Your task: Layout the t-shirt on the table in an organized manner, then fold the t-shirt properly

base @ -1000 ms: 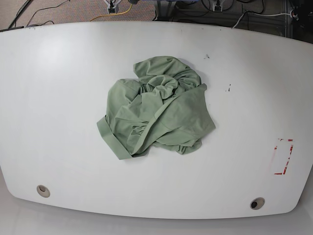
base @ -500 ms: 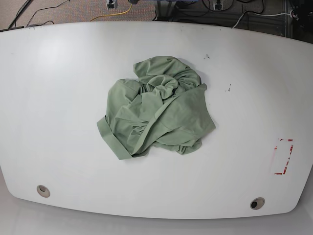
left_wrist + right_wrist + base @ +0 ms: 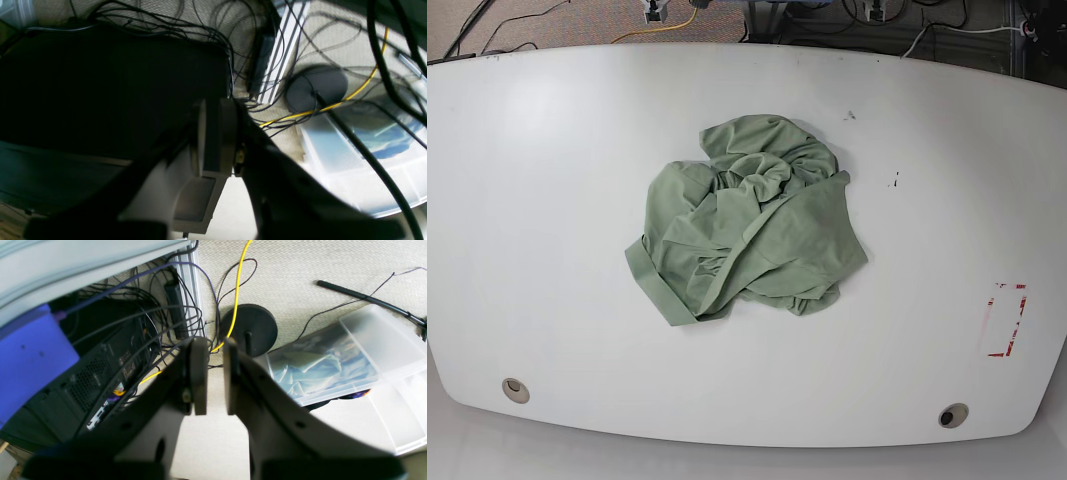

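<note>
Crumpled t-shirt [image 3: 747,220] mid-tabletop [image 3: 547,200], both pincers off over the floor.

Left to right on the tabletop we see a grommet hole [image 3: 515,390], the bunched shirt, then the red tape outline [image 3: 1005,320]. Our right pincer [image 3: 213,376] is slightly parted, grasping nothing, above cables; our left pincer [image 3: 230,136] is slightly parted too, empty.

No legible text, labels, brands or numbers anywhere.

The table [image 3: 547,200] lies bare on every side of the crumpled t-shirt [image 3: 747,220], the sole obstruction, sitting near centre.
</note>
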Robot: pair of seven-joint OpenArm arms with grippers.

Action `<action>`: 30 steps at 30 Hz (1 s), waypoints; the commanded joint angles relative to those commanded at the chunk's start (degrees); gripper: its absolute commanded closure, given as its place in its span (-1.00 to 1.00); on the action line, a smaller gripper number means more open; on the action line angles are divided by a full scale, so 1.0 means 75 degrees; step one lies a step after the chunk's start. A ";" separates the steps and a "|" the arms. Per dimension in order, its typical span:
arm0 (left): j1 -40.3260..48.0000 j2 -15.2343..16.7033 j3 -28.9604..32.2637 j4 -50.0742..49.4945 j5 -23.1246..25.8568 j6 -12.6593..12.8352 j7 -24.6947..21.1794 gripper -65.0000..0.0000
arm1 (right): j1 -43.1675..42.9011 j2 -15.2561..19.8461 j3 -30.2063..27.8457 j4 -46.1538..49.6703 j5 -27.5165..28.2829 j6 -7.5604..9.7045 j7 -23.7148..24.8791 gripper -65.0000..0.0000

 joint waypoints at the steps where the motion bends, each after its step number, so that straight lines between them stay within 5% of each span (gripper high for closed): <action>1: 0.0006 0.0000 0.0018 0.0021 0.0002 -0.0010 0.0012 0.80 | -0.0004 0.0001 -0.0002 0.0000 0.0004 -0.0002 -0.0004 0.75; 30: 0.0217 -0.0034 0.0091 0.0640 -0.0129 0.0039 -0.0365 0.80 | -0.0058 0.0019 0.0018 0.0100 -0.0045 0.0023 0.0070 0.78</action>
